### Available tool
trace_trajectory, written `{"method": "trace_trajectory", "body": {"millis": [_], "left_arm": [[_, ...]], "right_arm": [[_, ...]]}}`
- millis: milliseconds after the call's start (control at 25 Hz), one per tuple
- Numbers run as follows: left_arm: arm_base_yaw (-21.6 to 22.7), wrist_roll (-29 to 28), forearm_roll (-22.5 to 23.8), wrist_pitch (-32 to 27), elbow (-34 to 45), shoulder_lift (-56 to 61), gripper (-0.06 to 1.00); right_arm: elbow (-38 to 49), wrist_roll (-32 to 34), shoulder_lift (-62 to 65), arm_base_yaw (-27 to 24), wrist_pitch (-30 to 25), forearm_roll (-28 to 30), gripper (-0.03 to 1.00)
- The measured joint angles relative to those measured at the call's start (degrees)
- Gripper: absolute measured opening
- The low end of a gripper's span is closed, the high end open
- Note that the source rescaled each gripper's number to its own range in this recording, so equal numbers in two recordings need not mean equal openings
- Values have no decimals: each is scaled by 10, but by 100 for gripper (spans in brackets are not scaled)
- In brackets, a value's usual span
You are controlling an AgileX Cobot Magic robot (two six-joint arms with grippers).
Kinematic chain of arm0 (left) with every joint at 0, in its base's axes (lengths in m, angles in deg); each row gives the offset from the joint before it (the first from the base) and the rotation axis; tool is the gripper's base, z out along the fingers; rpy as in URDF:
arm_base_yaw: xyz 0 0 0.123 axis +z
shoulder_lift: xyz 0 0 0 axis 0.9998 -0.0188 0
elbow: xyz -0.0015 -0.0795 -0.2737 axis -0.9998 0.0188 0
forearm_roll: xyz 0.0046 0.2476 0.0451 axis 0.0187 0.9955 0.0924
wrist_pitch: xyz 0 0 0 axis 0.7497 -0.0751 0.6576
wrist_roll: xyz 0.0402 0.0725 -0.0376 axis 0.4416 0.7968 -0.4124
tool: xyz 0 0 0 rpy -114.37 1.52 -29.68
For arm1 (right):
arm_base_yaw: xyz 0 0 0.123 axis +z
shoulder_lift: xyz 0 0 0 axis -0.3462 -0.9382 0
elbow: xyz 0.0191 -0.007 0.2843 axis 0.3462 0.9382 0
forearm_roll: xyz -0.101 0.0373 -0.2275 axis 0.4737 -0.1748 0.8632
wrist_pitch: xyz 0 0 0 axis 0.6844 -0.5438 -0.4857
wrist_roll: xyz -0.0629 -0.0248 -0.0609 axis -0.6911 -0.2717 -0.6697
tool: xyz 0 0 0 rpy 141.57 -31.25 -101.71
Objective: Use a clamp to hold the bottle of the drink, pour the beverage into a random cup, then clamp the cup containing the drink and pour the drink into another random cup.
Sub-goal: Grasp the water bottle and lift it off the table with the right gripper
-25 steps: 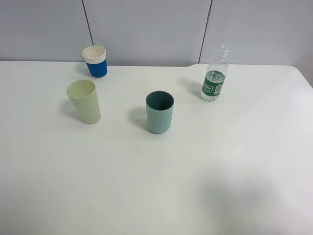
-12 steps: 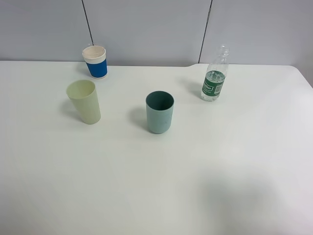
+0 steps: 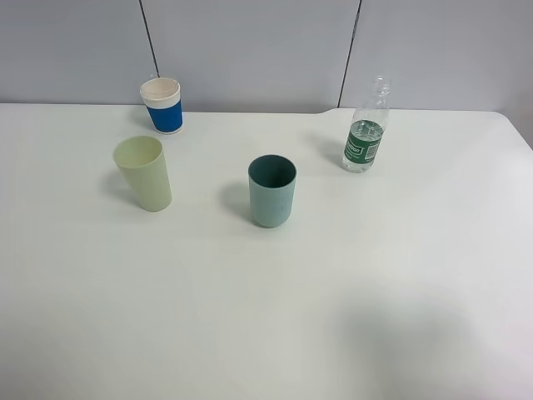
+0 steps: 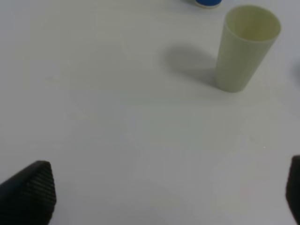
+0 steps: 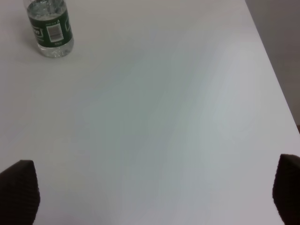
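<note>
A clear bottle (image 3: 365,132) with a green label stands uncapped at the back right of the white table; it also shows in the right wrist view (image 5: 49,29). A teal cup (image 3: 271,191) stands mid-table. A pale green cup (image 3: 144,173) stands to its left and shows in the left wrist view (image 4: 245,47). A blue-and-white paper cup (image 3: 162,105) stands at the back left. Neither gripper shows in the exterior view. My left gripper (image 4: 164,197) and right gripper (image 5: 154,194) are open wide above bare table, far from the objects.
The white table (image 3: 266,317) spans the view, with a grey wall behind it. Its right edge (image 5: 276,84) shows in the right wrist view. A faint shadow lies on the table's front right.
</note>
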Motion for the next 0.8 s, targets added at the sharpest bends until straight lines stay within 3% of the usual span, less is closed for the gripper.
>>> {"method": "trace_trajectory", "body": {"millis": [440,800], "left_arm": [[0,0,0,0,0,0,100],[0,0,0,0,0,0,100]], "right_arm": [[0,0,0,0,1,0,100],[-79,-1,-99,0,80,0,100]]}}
